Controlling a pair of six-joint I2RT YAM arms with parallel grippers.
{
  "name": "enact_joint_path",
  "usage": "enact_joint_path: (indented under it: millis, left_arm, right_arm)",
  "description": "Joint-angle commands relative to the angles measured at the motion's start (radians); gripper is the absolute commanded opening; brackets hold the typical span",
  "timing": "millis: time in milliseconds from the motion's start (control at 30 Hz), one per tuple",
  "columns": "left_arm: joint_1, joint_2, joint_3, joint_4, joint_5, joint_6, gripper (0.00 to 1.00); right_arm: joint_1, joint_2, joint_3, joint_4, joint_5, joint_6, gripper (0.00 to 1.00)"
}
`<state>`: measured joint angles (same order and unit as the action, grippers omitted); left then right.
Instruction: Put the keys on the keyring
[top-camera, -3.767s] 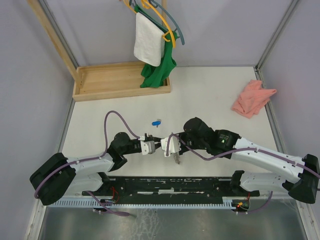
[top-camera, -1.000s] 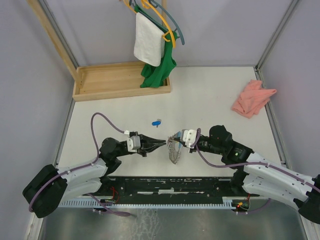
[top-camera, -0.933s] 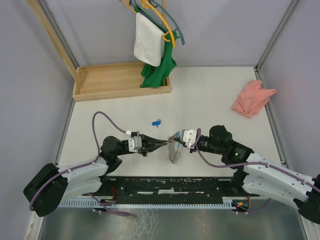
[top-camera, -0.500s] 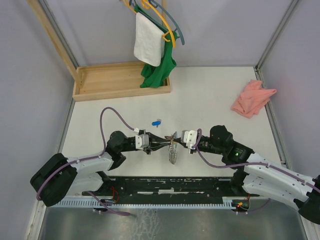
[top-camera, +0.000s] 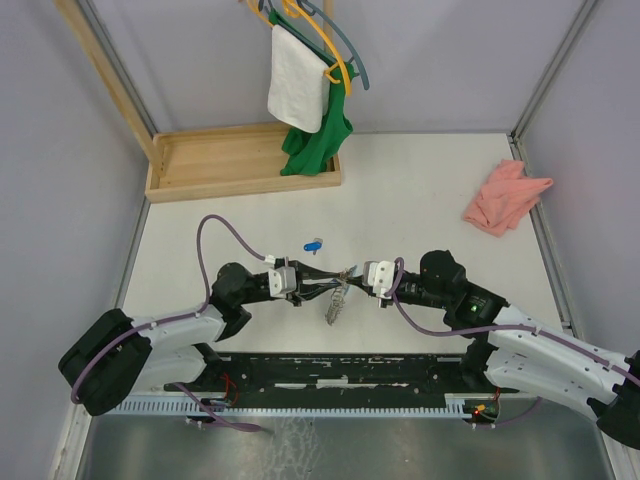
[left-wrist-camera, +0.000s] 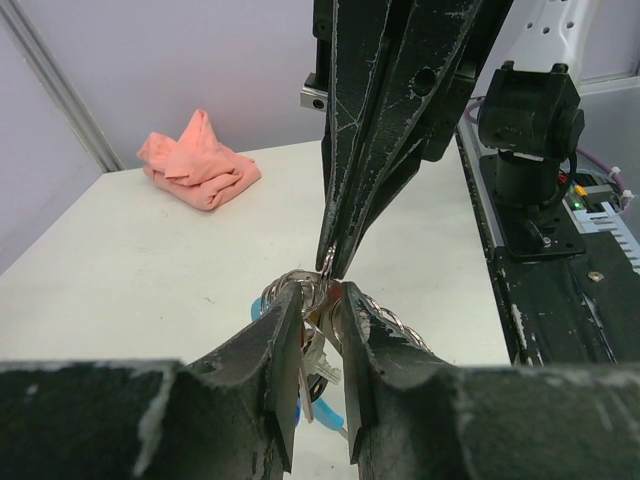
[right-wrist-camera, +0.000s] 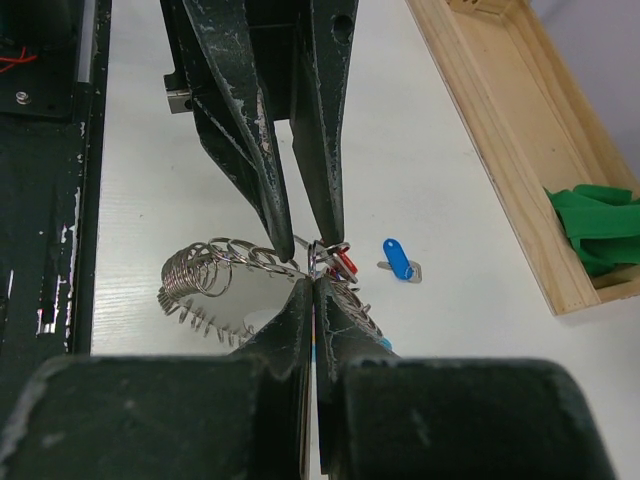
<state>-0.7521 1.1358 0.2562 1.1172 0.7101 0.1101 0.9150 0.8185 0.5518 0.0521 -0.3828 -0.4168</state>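
The keyring (top-camera: 345, 274) is a small steel ring joined to a long coiled wire spring (top-camera: 335, 305). My right gripper (top-camera: 352, 276) is shut on the ring, which stands edge-on at its tips in the right wrist view (right-wrist-camera: 318, 256). My left gripper (top-camera: 326, 287) meets it from the left with jaws a little apart either side of the ring (left-wrist-camera: 318, 283). The red-headed key (right-wrist-camera: 345, 263) hangs at the ring by the left fingertips; its red head (left-wrist-camera: 338, 294) shows between them. The blue-headed key (top-camera: 314, 244) lies loose on the table, beyond the grippers (right-wrist-camera: 398, 259).
A pink cloth (top-camera: 505, 195) lies at the far right. A wooden tray (top-camera: 240, 160) stands at the back left, with a white towel and green garment (top-camera: 310, 100) on hangers over its right end. A black rail (top-camera: 340, 370) runs along the near edge.
My left gripper is still at the ring held by the right gripper, and its jaws now stand apart. The hanging spring has swung slightly left. The blue key has not moved.
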Motion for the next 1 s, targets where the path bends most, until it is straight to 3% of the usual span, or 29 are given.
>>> enact_joint_path:
  millis: [0, 467, 700, 800, 900, 967]
  left_arm:
    - [0.005, 0.005, 0.019, 0.062, 0.024, 0.033, 0.29]
    - [0.005, 0.073, 0.043, 0.103, 0.066, -0.002, 0.24]
    - [0.005, 0.064, 0.046, 0.088, 0.069, -0.001, 0.15]
    - [0.005, 0.047, 0.045, 0.049, 0.065, 0.016, 0.03]
    - [0.005, 0.014, 0.053, -0.031, 0.049, 0.039, 0.03]
    - [0.005, -0.024, 0.072, -0.165, 0.027, 0.070, 0.03]
  right_arm:
    - [-0.002, -0.022, 0.017, 0.079, -0.024, -0.008, 0.01]
    - [-0.005, 0.001, 0.032, 0.072, -0.052, -0.003, 0.01]
    - [-0.005, 0.030, 0.048, 0.045, -0.049, -0.005, 0.01]
    - [-0.004, 0.034, 0.058, 0.031, -0.038, -0.005, 0.01]
    - [-0.004, 0.036, 0.079, -0.008, -0.017, -0.008, 0.03]
    - [-0.004, 0.043, 0.111, -0.077, -0.003, -0.020, 0.10]
